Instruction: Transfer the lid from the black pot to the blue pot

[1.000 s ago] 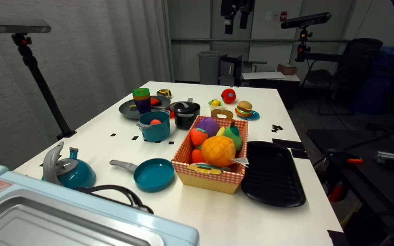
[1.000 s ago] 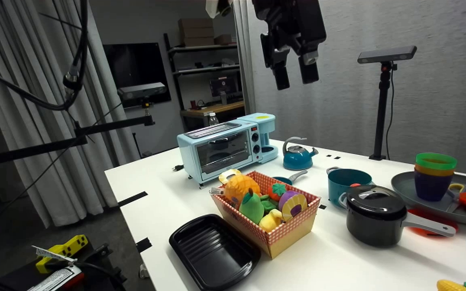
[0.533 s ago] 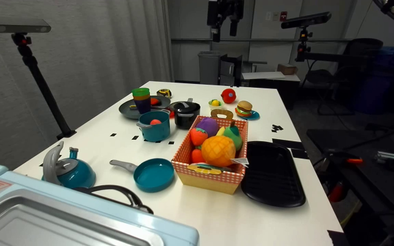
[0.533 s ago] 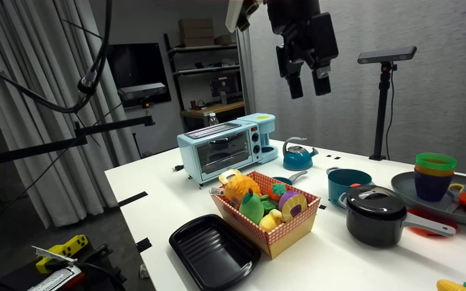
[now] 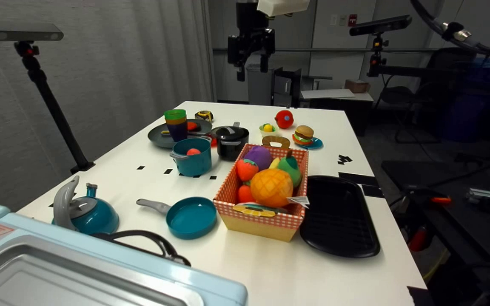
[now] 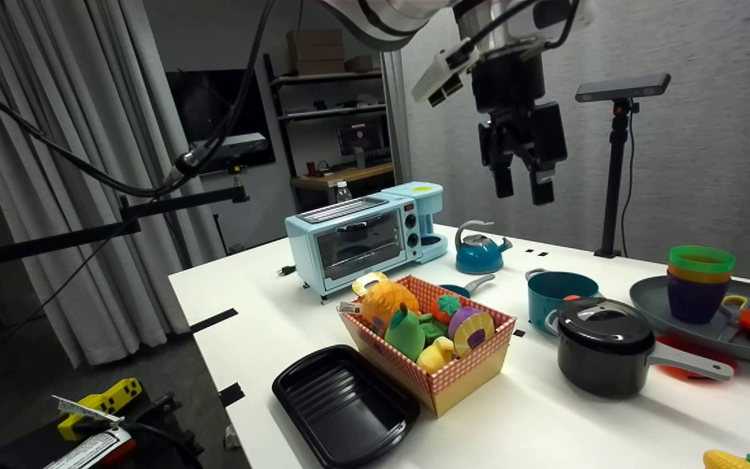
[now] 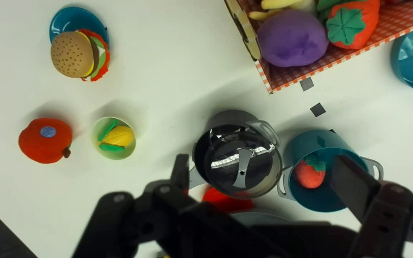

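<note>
On the white table [image 6: 258, 293], a red-checked basket [image 6: 472, 383] is set, heaped with toy produce [image 5: 271, 188]. Well above the table, the gripper [image 6: 523, 187] is suspended, its fingers [image 6: 504, 182] parted wide. The black pot [image 6: 599, 368] is placed just beside the blue pot [image 5: 199, 165] and is covered by the dark lid [image 6: 604, 322], on which a grey handle [image 7: 243, 168] is mounted. Inside the blue pot, a red toy strawberry [image 7: 308, 175] is contained.

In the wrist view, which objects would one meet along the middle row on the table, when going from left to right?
Red toy apple → pale cup holding toy corn → black pot with the lid on it → teal-blue pot with a red, green-leaved toy fruit inside.
</note>
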Robot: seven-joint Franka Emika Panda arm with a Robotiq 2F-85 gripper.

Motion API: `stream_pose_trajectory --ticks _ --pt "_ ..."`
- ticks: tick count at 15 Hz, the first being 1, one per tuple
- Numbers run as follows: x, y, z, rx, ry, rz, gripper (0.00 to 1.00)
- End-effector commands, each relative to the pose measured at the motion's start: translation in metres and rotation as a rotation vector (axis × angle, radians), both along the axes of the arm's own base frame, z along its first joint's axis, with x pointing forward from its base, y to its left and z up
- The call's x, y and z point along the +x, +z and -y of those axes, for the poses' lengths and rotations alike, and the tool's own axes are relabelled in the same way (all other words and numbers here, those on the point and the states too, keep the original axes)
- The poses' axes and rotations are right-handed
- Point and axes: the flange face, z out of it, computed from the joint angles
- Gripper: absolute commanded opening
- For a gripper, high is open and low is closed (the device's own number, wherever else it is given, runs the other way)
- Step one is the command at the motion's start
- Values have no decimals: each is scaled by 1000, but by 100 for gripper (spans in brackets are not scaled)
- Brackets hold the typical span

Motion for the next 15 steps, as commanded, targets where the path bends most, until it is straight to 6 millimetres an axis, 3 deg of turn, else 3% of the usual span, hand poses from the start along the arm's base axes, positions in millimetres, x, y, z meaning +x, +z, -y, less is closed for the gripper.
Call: stream_pose_trajectory --ticks 1,7,15 --pt "35 -23 19 -10 -5 29 100" --pt "64 -56 32 -18 45 15 100" --pt "83 -93 49 1 58 4 100"
